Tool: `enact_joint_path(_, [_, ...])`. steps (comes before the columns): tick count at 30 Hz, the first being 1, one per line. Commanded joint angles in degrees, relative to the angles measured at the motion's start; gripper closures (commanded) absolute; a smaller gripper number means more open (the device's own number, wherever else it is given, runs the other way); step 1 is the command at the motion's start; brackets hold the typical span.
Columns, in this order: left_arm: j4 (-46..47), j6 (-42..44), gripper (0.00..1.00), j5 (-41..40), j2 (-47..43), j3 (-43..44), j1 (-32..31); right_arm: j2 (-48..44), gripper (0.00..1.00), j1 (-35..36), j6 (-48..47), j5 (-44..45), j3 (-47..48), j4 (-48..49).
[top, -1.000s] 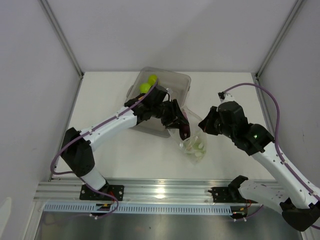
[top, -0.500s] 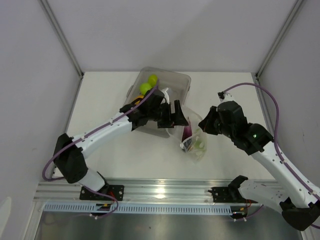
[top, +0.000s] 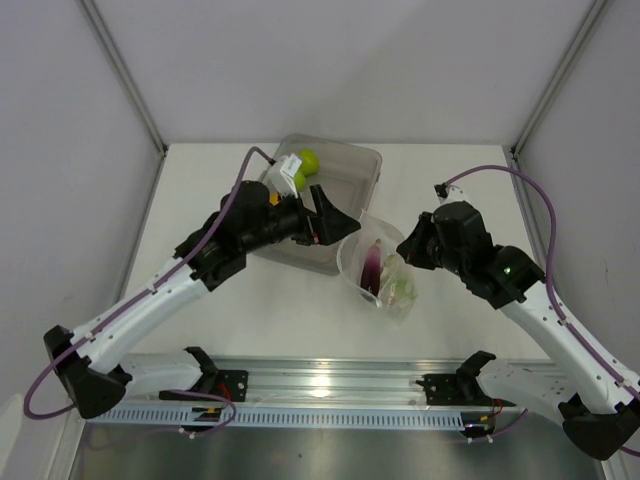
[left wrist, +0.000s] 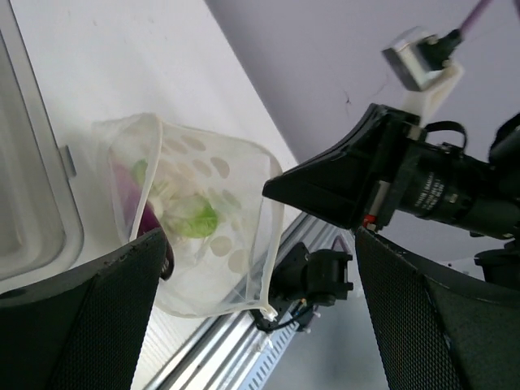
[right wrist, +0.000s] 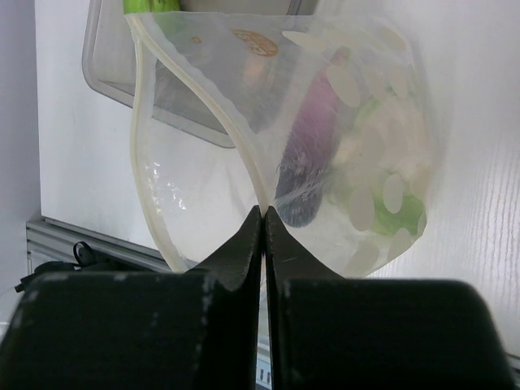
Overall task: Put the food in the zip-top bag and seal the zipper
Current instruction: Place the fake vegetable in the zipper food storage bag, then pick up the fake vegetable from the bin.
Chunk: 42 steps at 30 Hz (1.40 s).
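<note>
Top external view showed the bag (top: 390, 290) standing mouth-up on the worktop (top: 290, 320), around the middle and a little toward the near edge, just beside the near-right corner of the tray (top: 355, 175). Inside it lay the eggplant (top: 372, 265) and a pale green piece (right wrist: 398, 215). Green fruits (top: 309, 160) sat in the tray's far-left corner, partly hidden by the left arm.

In the right wrist view the right fingers (right wrist: 263, 227) were pressed shut on the bag's rim, pinching the zipper (right wrist: 199, 85) at one spot and holding the mouth up. The left fingers (top: 338, 215) stood wide apart and held nothing, hanging over the right edge of the tray, close to the bag's mouth but not touching it.

Judging from this, the filling was only partly done and the zipper was unsealed. The main risk was the single pinch: thin, crinkly plastic held at one point could sag or fold, closing the mouth so the next fruit would hit the rim and roll across the worktop. A tug from the right arm could tip the bag and spill what was inside. The left arm, working so near, could also brush the rim and drag it from the grip.
</note>
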Motion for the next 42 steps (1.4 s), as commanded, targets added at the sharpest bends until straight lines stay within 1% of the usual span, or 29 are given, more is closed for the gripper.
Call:
enact_joint_path(1, [6.55,3.57,0.01,-4.71,-4.33,-0.42,-0.29,0.00,1.00,0.19,0.56,1.55,1.20,1.24])
enact_joint_path(2, [5.59,6.72,0.01,-6.20,-4.42,0.89,-0.29,-0.09,1.00,0.19,0.56,1.46,1.20,1.33])
enact_joint_path(3, [3.57,7.79,0.00,-8.39,-4.16,1.95,-0.12,0.00,1.00,0.28,0.56,1.37,1.28,1.33])
enact_joint_path(4, [-0.45,8.33,0.00,-11.54,-3.20,4.91,0.32,0.00,1.00,0.19,0.56,1.37,1.20,1.33])
enact_joint_path(5, [-1.88,8.85,0.00,-11.66,-2.76,5.55,1.11,0.00,1.00,0.28,0.65,1.29,1.20,1.33])
enact_joint_path(8, [-5.22,8.60,0.00,-10.26,-0.91,7.48,6.02,0.00,1.00,0.19,0.48,1.29,1.20,0.98])
enact_joint_path(10, [-5.32,9.64,0.00,-10.60,-0.03,7.93,9.01,-0.09,1.00,0.19,0.39,1.55,1.20,0.54])
enact_joint_path(12, [-8.04,10.61,0.00,-11.57,2.77,10.64,11.73,0.00,1.00,0.19,0.30,1.55,1.20,0.36])
enact_joint_path(14, [-9.71,11.58,0.01,-15.07,5.67,12.41,12.71,0.26,1.00,0.19,0.12,1.55,1.37,0.10])
enact_joint_path(18, [-16.46,13.43,0.01,-20.53,12.00,18.03,14.38,1.14,1.00,0.19,-0.23,1.29,1.90,0.36])
enact_joint_path(21, [-19.37,13.26,0.00,-21.76,16.74,20.58,16.05,2.02,1.00,0.19,-0.49,0.85,2.16,0.98])
enact_joint_path(27, [-21.66,10.79,0.01,-19.66,23.86,22.43,20.70,3.07,1.00,0.19,-1.19,0.85,2.16,0.81])
enact_joint_path(30, [-25.00,11.14,0.01,-21.23,29.57,25.77,21.33,3.16,1.00,0.02,-1.37,0.93,2.25,0.98])
enact_joint_path(31, [-27.71,11.32,0.01,-22.72,32.90,28.99,21.33,3.08,1.00,-0.07,-1.46,0.76,2.08,1.15])
enact_joint_path(35, [-33.34,10.97,0.01,-26.16,39.51,34.64,21.42,3.08,1.00,-0.34,-1.28,0.23,1.55,1.59])
enact_joint_path(37, [-33.62,10.44,0.01,-26.95,40.48,34.48,21.59,2.99,1.00,-0.34,-1.02,-0.03,1.29,1.77])
enact_joint_path(40, [-31.43,9.65,0.01,-26.60,40.93,32.11,22.12,2.46,1.00,-0.60,-0.67,-0.47,0.23,2.39])
enact_joint_path(42, [-32.04,9.56,0.01,-26.69,42.07,31.84,22.91,2.29,1.00,-0.69,-0.49,-0.56,-0.29,2.56])
